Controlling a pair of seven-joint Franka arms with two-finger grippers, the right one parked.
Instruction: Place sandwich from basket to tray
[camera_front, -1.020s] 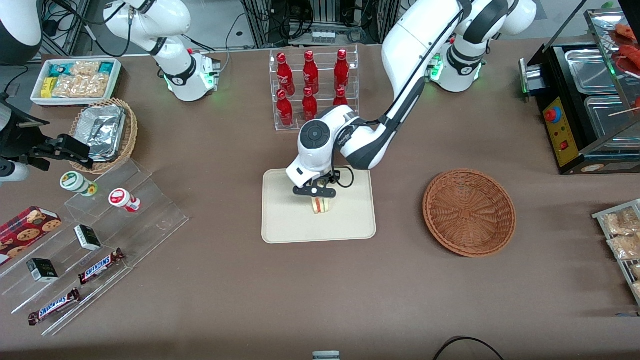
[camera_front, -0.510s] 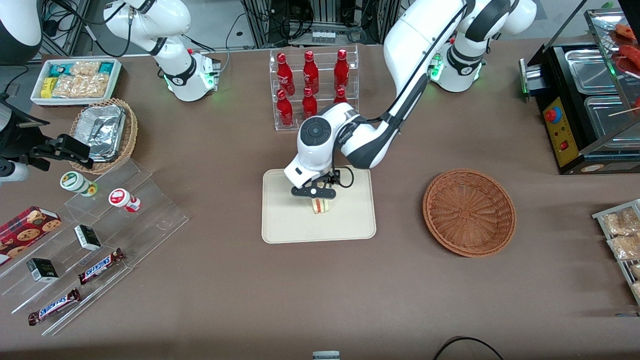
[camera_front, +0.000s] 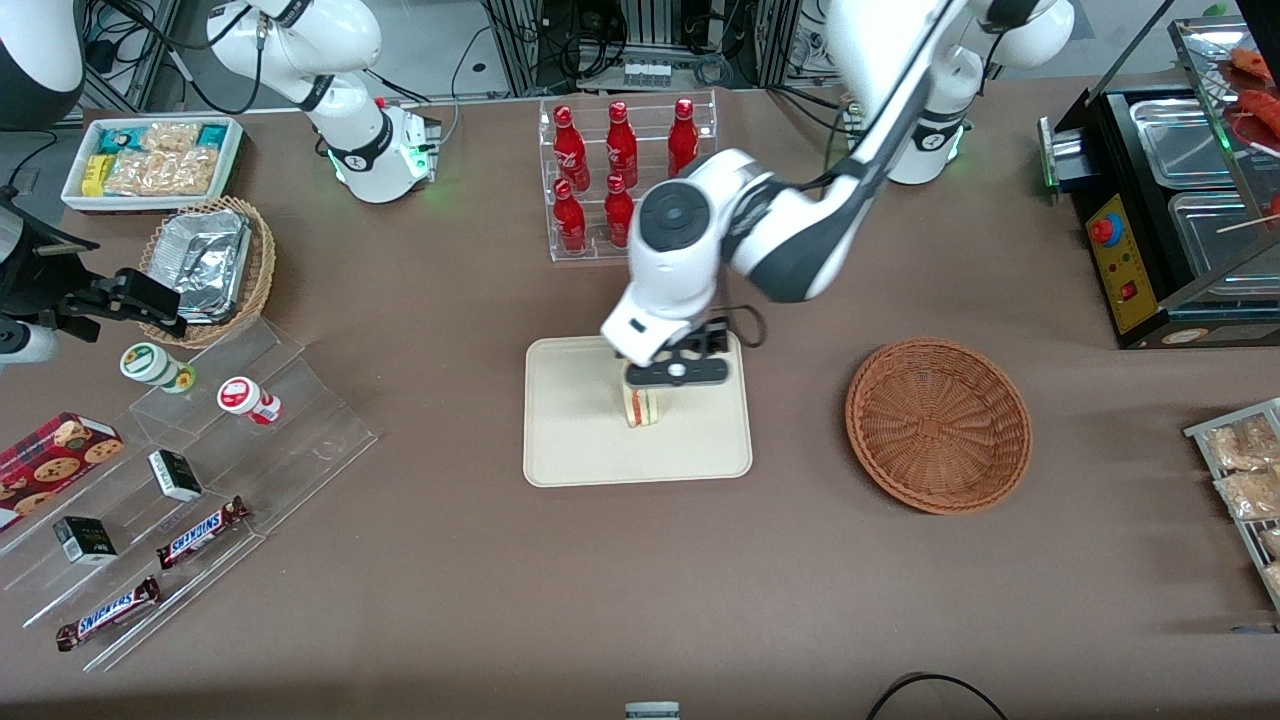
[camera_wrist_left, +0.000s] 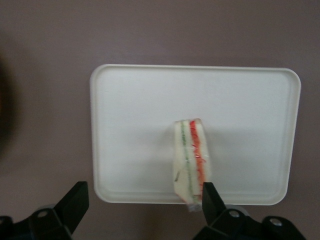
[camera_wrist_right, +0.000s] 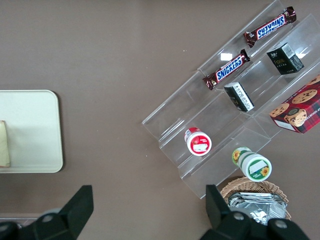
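Observation:
The sandwich (camera_front: 640, 407) stands on edge on the cream tray (camera_front: 575, 440), pale bread with green and red filling stripes (camera_wrist_left: 191, 155). My left gripper (camera_front: 676, 371) hovers above it, raised off the tray (camera_wrist_left: 140, 100), fingers (camera_wrist_left: 75, 205) spread wide with nothing between them. The reddish-brown wicker basket (camera_front: 938, 425) sits bare on the table toward the working arm's end. The right wrist view catches the tray's corner (camera_wrist_right: 30, 130) and a sliver of the sandwich (camera_wrist_right: 4, 145).
A clear rack of red bottles (camera_front: 625, 170) stands farther from the front camera than the tray. Clear stepped shelves (camera_front: 200, 480) with snacks, a foil-lined tan basket (camera_front: 208, 265) and a white snack bin (camera_front: 150, 160) lie toward the parked arm's end. A black food warmer (camera_front: 1170, 200) stands past the basket.
My gripper has let go of the sandwich and risen, shifting a little toward the basket. The sandwich stays standing on the tray.

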